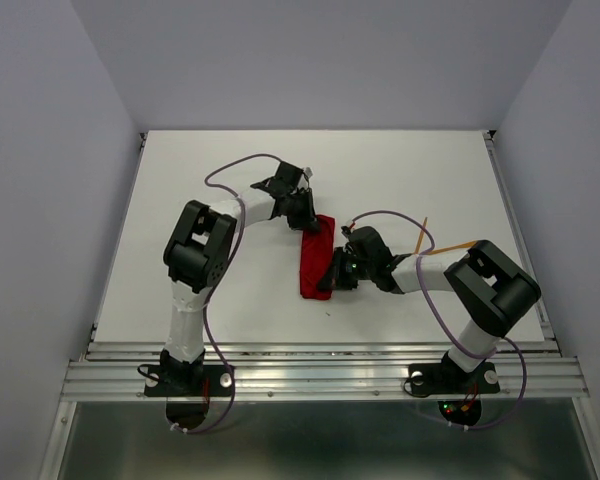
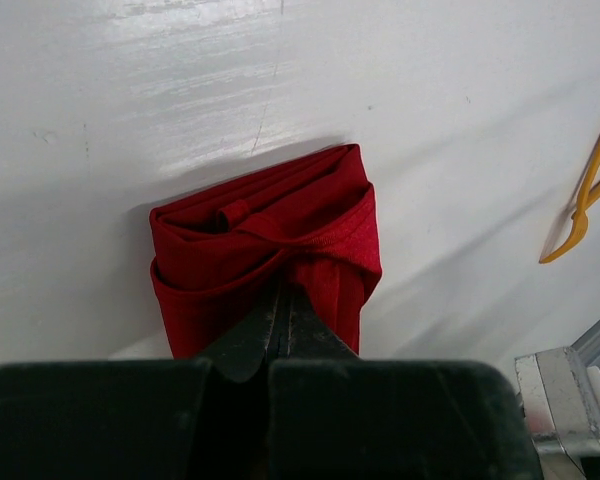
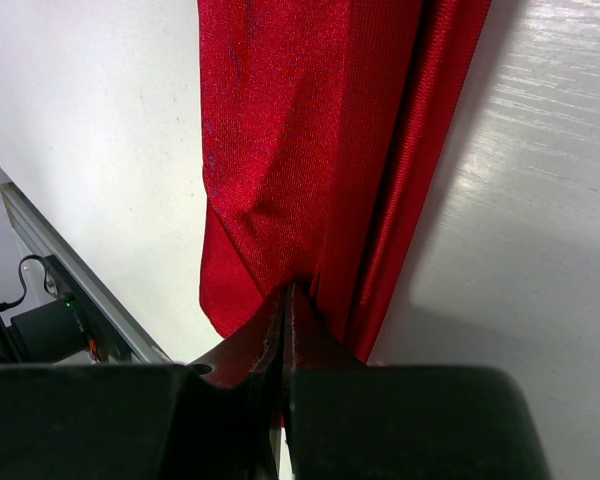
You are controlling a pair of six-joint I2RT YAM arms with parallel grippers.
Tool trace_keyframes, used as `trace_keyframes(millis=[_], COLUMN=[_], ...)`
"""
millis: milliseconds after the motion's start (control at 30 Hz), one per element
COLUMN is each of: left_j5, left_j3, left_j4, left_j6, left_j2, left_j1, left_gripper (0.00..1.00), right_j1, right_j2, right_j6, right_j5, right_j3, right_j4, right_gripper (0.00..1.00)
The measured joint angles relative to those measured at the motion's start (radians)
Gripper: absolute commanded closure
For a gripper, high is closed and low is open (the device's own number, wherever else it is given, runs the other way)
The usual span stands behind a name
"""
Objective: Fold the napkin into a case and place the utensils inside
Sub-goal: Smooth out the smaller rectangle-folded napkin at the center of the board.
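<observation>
The red napkin (image 1: 313, 262) lies folded into a narrow strip, a case about a gripper's width across, in the middle of the white table (image 1: 230, 180). My left gripper (image 1: 305, 225) sits at its far end, shut, with cloth creases drawn into its tips (image 2: 283, 290) in the left wrist view of the napkin (image 2: 270, 240). My right gripper (image 1: 332, 280) is at the near right edge, shut on a pinch of the napkin (image 3: 300, 150), tips at the cloth (image 3: 288, 290). Two thin orange utensils (image 1: 422, 235) (image 1: 458, 245) lie to the right, outside the cloth, one with a wider end (image 2: 568, 240).
A metal rail (image 1: 320, 365) runs along the near table edge, with both arm bases bolted to it. Grey walls close in the left, right and back. A black box with a cable (image 3: 40, 325) sits below the rail in the right wrist view.
</observation>
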Motion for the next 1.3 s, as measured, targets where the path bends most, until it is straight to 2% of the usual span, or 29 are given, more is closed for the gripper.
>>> trace_keyframes(millis=[333,700,1033,1300], left_j5=[-0.015,0.027,0.070,0.100], left_j3=[-0.067,-0.074,-0.058,0.029], left_j4=[-0.053,-0.113,-0.085,-0.083], left_j6=[0.012,0.068,0.064,0.049], left_j2=[-0.103,-0.113,-0.047,0.028], left_j1=[0.000,-0.053,-0.060,-0.058], left_gripper=[1.00,1.00,1.00,1.00], right_j1=[0.000,0.000,0.000,0.000], right_j2=[0.000,0.002,0.007,0.007], right_j6=[0.000,0.000,0.000,0.000], right_j5=[0.000,0.000,0.000,0.000], right_j3=[0.000,0.002,0.006,0.008], right_j4=[0.000,-0.001,-0.001,-0.001], right_gripper=[0.99,0.99,0.99,0.99])
